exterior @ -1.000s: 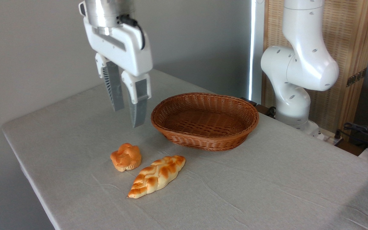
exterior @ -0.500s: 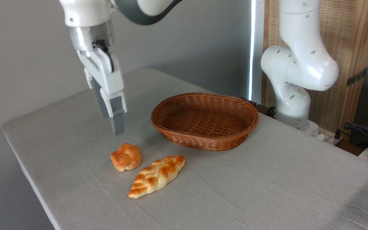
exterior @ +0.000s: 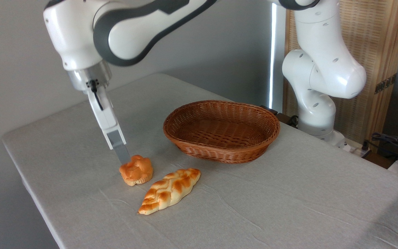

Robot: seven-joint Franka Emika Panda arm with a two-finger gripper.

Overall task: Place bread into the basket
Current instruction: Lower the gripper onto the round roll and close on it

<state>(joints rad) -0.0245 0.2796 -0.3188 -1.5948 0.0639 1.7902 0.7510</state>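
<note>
The bread (exterior: 136,170), a small round knotted bun with an orange-golden crust, lies on the grey tablecloth near the table's left front. My gripper (exterior: 124,158) has come down at its back-left edge, tips level with the bun's top and touching or nearly touching it. The hand is turned edge-on, so one grey finger (exterior: 117,143) hides the other, and nothing is held. The basket (exterior: 219,154), shallow oval brown wicker, stands empty to the right of the bun and further back.
A longer braided loaf (exterior: 169,191) lies just right of and in front of the bun. The arm's white base (exterior: 318,103) stands behind the basket at the right. The table's left edge (exterior: 22,173) runs about three bun-widths left of the bun.
The gripper moved left and down, from above the table beside the basket to the bun's back edge, and turned edge-on to the camera. Bun, loaf and basket have not moved.
</note>
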